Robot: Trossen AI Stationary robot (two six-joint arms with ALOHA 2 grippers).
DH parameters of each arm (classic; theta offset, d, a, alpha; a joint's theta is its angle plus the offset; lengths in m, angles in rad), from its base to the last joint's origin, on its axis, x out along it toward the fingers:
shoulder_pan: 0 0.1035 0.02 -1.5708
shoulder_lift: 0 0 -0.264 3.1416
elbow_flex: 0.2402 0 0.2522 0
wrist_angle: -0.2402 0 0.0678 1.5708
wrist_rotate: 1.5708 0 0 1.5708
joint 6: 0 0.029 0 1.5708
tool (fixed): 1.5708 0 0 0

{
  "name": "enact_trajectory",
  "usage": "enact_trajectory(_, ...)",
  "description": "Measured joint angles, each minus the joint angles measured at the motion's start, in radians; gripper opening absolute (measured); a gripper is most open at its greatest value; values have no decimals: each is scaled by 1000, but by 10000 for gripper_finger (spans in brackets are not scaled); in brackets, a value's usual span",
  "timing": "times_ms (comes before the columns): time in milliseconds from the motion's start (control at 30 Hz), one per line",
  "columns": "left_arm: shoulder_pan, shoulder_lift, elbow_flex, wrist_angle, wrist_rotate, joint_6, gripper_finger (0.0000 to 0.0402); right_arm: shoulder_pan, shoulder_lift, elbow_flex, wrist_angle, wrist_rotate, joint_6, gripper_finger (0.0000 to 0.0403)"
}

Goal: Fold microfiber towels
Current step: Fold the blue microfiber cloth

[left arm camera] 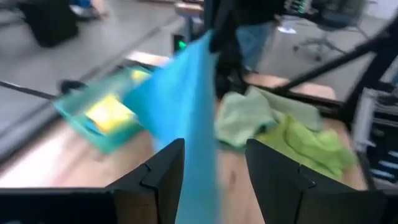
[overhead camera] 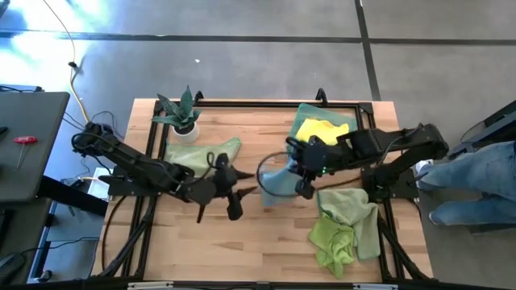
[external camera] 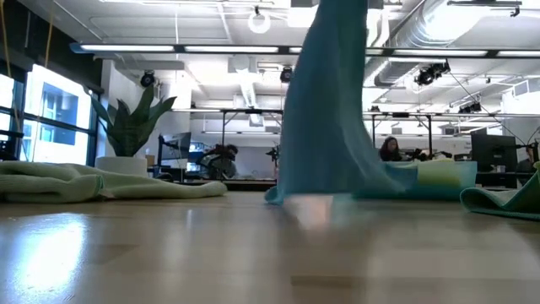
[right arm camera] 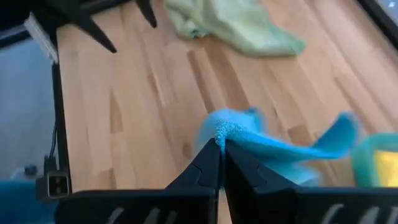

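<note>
A light blue towel (overhead camera: 276,182) hangs at the table's middle, with my right gripper (right arm camera: 221,144) shut on its top. To its left my left gripper (overhead camera: 231,196) stands open, and in the left wrist view the towel (left arm camera: 193,106) shows beyond the gap between the fingers, apart from them. A pale sage towel (overhead camera: 206,153) lies flat by the plant. A yellow towel (overhead camera: 321,129) lies in a teal tray (overhead camera: 305,113) at the far right. Green towels (overhead camera: 345,225) lie crumpled at the near right. My right gripper pinches a bunched bit of the blue towel's upper edge (right arm camera: 225,129) between its two fingertips, slanting down from the table's right. The towel hangs slack below the fingers. Its lower end (external camera: 291,196) reaches down to the table top; whether it rests there I cannot tell.
A spiky plant in a white pot (overhead camera: 184,121) stands at the far left of the wooden table (overhead camera: 266,242). Bare wood lies along the near edge between the arms. A person's legs (overhead camera: 476,181) show beside the table's right edge.
</note>
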Motion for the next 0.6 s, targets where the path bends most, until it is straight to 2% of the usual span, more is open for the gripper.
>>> enact_trajectory(100, 1, -19, 0, 0, -69, 19, 163, 28, 0, 34, -2, 4, -82, 0)
enact_trajectory(200, 7, -27, 0, -2, -77, 18, 163, 38, 1, 63, -100, 134, 33, 0)
enact_trajectory(267, 8, -28, 0, 0, -53, 17, 163, 26, 0, 70, -113, 152, 39, 0)
enact_trajectory(400, 11, -28, 0, 15, 38, 28, 163, 37, 1, 71, -17, 103, 12, 0)
enact_trajectory(533, 14, -27, 0, 57, 141, 63, 163, 27, 1, 71, 56, 220, 105, 0)
enact_trajectory(600, 14, -27, 0, 74, 137, 68, 163, 28, 1, 71, 103, 237, 94, 0)
